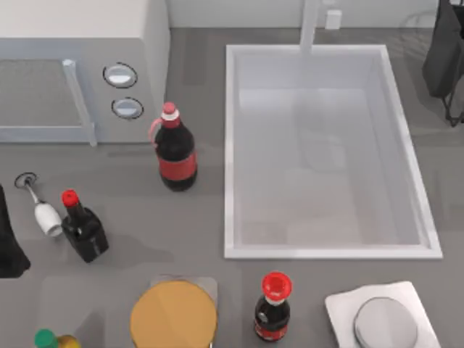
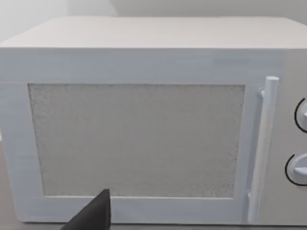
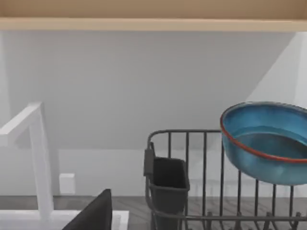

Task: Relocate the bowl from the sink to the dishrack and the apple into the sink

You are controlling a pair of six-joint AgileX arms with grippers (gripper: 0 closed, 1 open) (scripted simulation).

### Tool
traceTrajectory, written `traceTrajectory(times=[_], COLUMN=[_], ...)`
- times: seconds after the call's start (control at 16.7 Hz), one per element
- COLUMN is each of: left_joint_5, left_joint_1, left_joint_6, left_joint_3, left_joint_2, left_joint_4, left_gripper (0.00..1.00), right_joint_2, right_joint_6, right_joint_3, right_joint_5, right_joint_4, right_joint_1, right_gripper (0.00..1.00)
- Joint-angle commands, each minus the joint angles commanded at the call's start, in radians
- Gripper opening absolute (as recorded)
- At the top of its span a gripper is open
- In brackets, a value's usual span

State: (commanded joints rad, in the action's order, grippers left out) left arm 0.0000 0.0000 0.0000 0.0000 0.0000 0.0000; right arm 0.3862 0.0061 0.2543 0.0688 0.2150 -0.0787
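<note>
— Where is the bowl (image 3: 266, 141) seen?
— Tilted above the dark wire dishrack (image 3: 201, 191), beside the sink (image 1: 326, 250) and its faucet (image 3: 36, 158).
— And the grippers?
— How they stand cannot be told; a microwave (image 2: 144, 129) is faced from the left wrist.

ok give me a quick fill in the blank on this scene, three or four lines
1. The blue bowl sits in the ____.
2. The sink basin holds ____ objects.
3. The microwave has ____ round dials.
4. The tall cola bottle stands between the microwave and the ____.

Missing words: dishrack; no; two; sink
</note>
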Motion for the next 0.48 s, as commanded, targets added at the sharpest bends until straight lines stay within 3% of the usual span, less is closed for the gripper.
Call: traceTrajectory(times=[0.24,0.48], left_joint_5=[0.0,0.0], left_joint_1=[0.0,0.0], left_joint_6=[0.0,0.0], left_joint_3=[0.0,0.0], left_joint_2=[0.0,0.0], left_joint_4=[0.0,0.0], left_gripper=[1.0,1.0], right_joint_2=[-0.275,-0.384], right_joint_6=[-0.003,-0.006], right_joint_3=[-0.169,-0.253], right_joint_5=[-0.047,-0.068], right_joint_4=[-0.142,-0.214], right_joint_1=[0.052,0.078], right_gripper=[1.0,1.0])
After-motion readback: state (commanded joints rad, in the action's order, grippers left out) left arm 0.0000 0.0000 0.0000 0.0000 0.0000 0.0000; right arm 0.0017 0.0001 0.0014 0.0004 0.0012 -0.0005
